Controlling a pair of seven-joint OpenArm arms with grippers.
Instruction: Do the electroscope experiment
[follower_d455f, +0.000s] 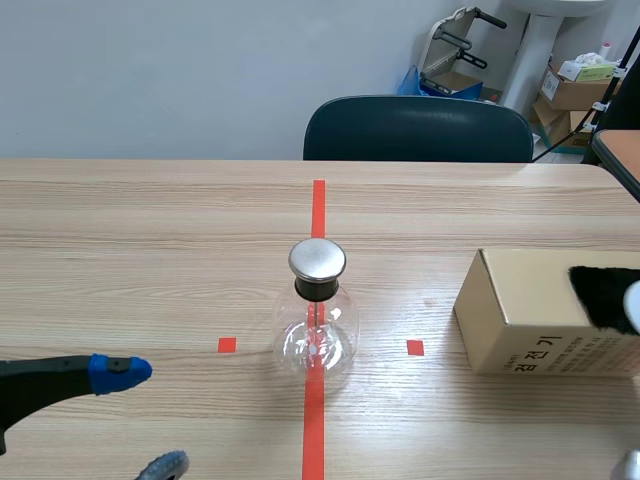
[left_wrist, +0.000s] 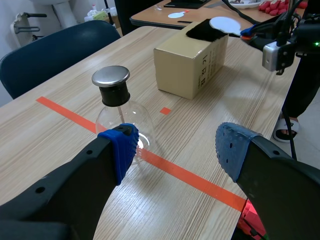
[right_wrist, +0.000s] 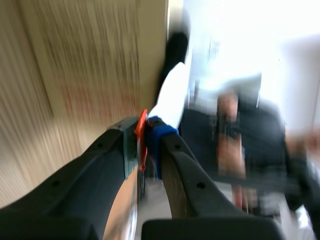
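**A:** Where's the flask?

**B:** The flask stands upright on the table just ahead of the left gripper, off toward one finger rather than between the two. Those jaws are partly open and hold nothing.

**A:** And the right gripper?

**B:** The right gripper has its fingers pinched together on a thin red handle. The white disc sticks out beyond the fingertips, over the black fur on the box. It is well apart from the flask.

**A:** How would the flask handle?

**B:** It looks like thin clear glass, so I'd guess it is light, fragile and slick. The round belly would probably slip out of a squeeze or crack. The dark neck under the metal cap looks the safest place to grip, if it needs steadying at all.

**A:** And the disc?

**B:** It seems stiff and nearly weightless. Holding it by the handle alone seems right, and only a light touch on the cap should be needed.
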